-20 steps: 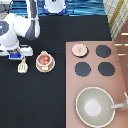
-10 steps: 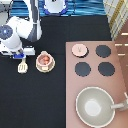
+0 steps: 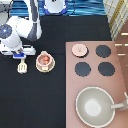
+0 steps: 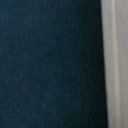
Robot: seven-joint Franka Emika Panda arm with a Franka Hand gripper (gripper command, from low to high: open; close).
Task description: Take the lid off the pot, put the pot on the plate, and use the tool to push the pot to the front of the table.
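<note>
The pale-pink pot (image 3: 44, 60) with reddish contents sits uncovered on the tan plate (image 3: 44, 68) on the black table (image 3: 35, 100), left of the stove. Its lid (image 3: 78, 49) lies on the stove panel's top-left corner. The cream-white tool (image 3: 21, 67) lies just left of the pot, blade toward the exterior view's bottom. My gripper (image 3: 19, 56) hangs right over the tool's handle end, at or just above it. In the wrist view a cream-white strip (image 4: 114, 65), probably the tool, crosses the dark tabletop.
The pinkish-brown stove panel (image 3: 120, 65) with black burners (image 3: 82, 68) fills the exterior view's right. A large grey sink basin with a faucet is at its bottom. The robot's base and arm occupy the top left.
The arm has shifted only slightly above the tool. Pot, plate, lid and tool stay where they were.
</note>
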